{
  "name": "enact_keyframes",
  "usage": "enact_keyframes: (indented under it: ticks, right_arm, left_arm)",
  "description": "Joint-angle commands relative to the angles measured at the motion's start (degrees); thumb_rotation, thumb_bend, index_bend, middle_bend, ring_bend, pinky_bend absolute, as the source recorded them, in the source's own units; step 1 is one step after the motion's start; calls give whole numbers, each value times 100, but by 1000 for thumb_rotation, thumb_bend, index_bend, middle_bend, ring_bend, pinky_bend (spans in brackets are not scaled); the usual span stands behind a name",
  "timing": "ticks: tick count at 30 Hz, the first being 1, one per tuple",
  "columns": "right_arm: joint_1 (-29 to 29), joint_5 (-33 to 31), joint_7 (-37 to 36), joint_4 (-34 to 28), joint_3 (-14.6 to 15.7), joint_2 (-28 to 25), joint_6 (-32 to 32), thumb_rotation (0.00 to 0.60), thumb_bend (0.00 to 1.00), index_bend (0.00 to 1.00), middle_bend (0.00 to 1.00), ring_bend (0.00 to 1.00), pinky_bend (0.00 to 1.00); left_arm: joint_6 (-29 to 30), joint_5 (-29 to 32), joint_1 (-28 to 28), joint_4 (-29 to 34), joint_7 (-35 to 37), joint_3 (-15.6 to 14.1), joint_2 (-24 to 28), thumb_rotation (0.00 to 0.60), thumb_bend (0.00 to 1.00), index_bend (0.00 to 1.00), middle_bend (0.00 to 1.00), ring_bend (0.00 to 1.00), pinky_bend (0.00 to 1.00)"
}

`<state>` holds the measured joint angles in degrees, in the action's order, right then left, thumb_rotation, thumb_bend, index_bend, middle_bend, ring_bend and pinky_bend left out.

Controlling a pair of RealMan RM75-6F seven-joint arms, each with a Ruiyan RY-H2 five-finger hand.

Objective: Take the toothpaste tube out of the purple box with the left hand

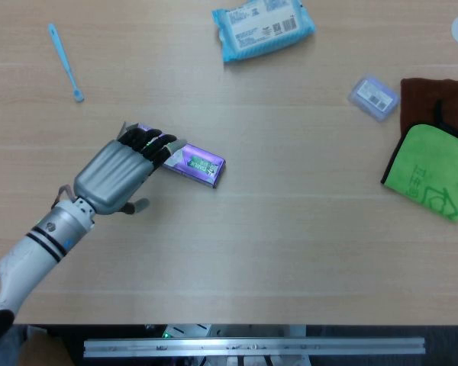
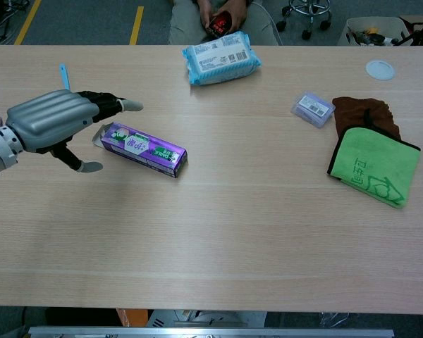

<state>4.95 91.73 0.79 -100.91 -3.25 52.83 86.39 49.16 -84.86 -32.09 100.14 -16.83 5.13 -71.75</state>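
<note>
The purple box [image 1: 200, 163] [image 2: 144, 148] lies flat on the wooden table, left of centre, its long axis running left to right. The flap at its left end [image 2: 97, 137] looks opened. No toothpaste tube shows outside the box. My left hand [image 1: 119, 176] [image 2: 52, 120] hovers over the box's left end with its fingers stretched out above it. The thumb hangs apart below, on the near side. In the chest view the fingers are clear above the box, with nothing in the hand. My right hand appears in neither view.
A blue toothbrush [image 1: 65, 61] [image 2: 63, 72] lies at the far left. A blue wipes pack [image 1: 262, 28] [image 2: 221, 61] sits at the far middle. To the right are a small lilac packet [image 1: 373, 97] [image 2: 313, 109], a brown cloth [image 1: 435, 99] and a green cloth [image 1: 431, 171] [image 2: 372, 165].
</note>
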Motion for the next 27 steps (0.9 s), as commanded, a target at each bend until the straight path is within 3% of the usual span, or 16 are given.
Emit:
enact_keyframes:
  ticks: [1, 14, 27]
  right_arm:
    - [-11, -29, -38, 41, 15, 21, -14, 600, 259, 390, 428, 434, 459]
    - [-60, -133, -212, 236, 51, 52, -33, 600, 259, 390, 428, 434, 458]
    - [-64, -236, -372, 405, 40, 74, -73, 600, 259, 390, 428, 434, 459]
  left_arm:
    - [-280, 504, -267, -277, -515, 72, -401, 600, 209, 63, 142, 101, 155]
    - [-535, 1953, -880, -1176, -1354, 187, -1459, 600, 209, 136, 158, 100, 155]
    - [-605, 2691, -1313, -1909, -1784, 3, -2051, 600, 209, 175, 174, 99, 156]
